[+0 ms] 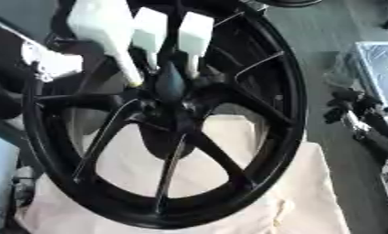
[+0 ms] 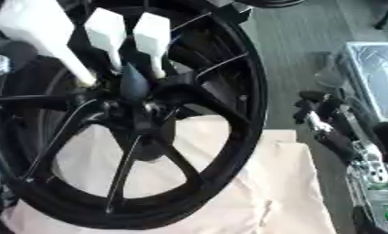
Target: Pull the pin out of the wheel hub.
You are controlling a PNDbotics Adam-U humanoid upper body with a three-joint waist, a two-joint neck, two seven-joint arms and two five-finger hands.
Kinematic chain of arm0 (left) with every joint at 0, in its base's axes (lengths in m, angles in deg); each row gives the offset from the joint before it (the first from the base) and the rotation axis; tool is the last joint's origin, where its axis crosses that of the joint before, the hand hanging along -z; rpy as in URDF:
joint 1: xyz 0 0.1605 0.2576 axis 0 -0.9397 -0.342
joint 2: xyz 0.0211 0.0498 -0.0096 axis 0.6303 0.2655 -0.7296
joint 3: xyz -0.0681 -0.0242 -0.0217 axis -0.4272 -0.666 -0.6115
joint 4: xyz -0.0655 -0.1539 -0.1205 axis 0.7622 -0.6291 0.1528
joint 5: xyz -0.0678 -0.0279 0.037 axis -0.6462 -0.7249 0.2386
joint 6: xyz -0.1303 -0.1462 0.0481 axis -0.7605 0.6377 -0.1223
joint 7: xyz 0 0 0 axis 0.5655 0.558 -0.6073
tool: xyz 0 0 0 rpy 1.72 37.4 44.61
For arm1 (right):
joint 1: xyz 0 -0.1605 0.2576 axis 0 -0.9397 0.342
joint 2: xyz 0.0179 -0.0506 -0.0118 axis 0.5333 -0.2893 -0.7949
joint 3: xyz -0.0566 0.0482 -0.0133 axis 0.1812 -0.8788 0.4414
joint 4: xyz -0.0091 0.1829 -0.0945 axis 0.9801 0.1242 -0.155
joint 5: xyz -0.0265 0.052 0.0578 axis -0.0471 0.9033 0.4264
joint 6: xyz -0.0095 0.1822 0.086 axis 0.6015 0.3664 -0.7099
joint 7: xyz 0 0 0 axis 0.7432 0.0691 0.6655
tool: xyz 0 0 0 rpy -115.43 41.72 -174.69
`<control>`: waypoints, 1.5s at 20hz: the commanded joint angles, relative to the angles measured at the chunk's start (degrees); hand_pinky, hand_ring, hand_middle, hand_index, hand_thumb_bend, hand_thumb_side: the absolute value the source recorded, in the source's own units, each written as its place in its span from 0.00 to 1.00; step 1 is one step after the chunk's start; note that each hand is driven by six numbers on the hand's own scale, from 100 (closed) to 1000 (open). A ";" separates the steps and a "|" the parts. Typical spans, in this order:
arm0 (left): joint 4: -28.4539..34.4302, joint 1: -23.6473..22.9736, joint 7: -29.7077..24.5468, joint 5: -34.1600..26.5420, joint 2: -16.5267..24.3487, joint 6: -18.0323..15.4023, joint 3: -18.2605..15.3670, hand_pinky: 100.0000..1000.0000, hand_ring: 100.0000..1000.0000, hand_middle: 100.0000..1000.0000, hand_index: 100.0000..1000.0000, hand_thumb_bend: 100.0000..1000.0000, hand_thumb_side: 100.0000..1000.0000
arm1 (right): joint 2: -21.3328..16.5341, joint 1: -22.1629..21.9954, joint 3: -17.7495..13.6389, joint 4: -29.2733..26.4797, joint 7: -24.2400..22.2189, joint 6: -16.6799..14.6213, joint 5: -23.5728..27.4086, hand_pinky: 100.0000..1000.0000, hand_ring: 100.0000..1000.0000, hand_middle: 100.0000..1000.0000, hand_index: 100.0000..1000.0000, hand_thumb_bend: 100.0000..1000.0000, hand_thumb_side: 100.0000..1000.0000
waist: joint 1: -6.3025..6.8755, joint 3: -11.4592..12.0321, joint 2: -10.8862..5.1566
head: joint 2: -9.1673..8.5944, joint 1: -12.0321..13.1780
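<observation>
The left hand [image 1: 141, 32], black and silver-white, is at the upper left, and three white block-headed pins stand around a dark cone at the middle of the wheel hub [image 1: 174, 109]; the largest pin is on the left hand's side, though whether the fingers truly pinch it cannot be told. The hub sits at the middle of a glossy black spoked wheel [image 1: 276, 114] that stands tilted, its lower rim resting on a cream cloth [image 1: 308, 192] spread over the table. The right hand [image 2: 328, 123], black with silver joints, hangs out past the cloth's right edge, well apart from the wheel, with its fingers curled and nothing in them. Beyond it, at the right edge, lies a pale clear-walled box [image 2: 372, 77] on the grey floor. No writing or brand can be read anywhere.
</observation>
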 commanded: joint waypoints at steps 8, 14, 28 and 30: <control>2.01 -17.00 17.09 -11.94 7.87 -1.77 -19.35 0.61 0.32 0.18 0.37 0.00 0.30 | -1.13 -0.44 -1.64 -1.66 0.68 -0.96 1.36 0.51 0.52 0.56 0.73 0.00 0.41 | -0.76 0.54 -1.99 | -2.09 0.87; 1.26 -27.96 28.39 -11.81 6.25 0.66 -28.50 0.62 0.34 0.19 0.40 0.00 0.37 | -0.88 -0.97 -2.95 -2.21 2.12 -1.31 1.74 0.51 0.52 0.56 0.73 0.00 0.41 | -1.04 1.05 -2.03 | -2.14 0.41; -11.61 -39.15 23.84 6.10 0.19 -6.18 -35.74 0.96 0.80 0.74 0.95 0.00 0.75 | -1.54 -1.12 -4.87 -3.13 4.24 -1.78 3.32 0.51 0.52 0.57 0.73 0.00 0.41 | -1.32 2.07 -2.32 | -2.04 0.00; -12.84 -39.33 22.95 9.61 -0.18 -6.28 -36.11 0.98 0.81 0.75 0.96 0.00 0.82 | -1.59 -1.11 -4.89 -3.13 4.24 -1.77 3.47 0.51 0.52 0.57 0.73 0.00 0.41 | -1.30 1.99 -2.35 | -2.15 -0.15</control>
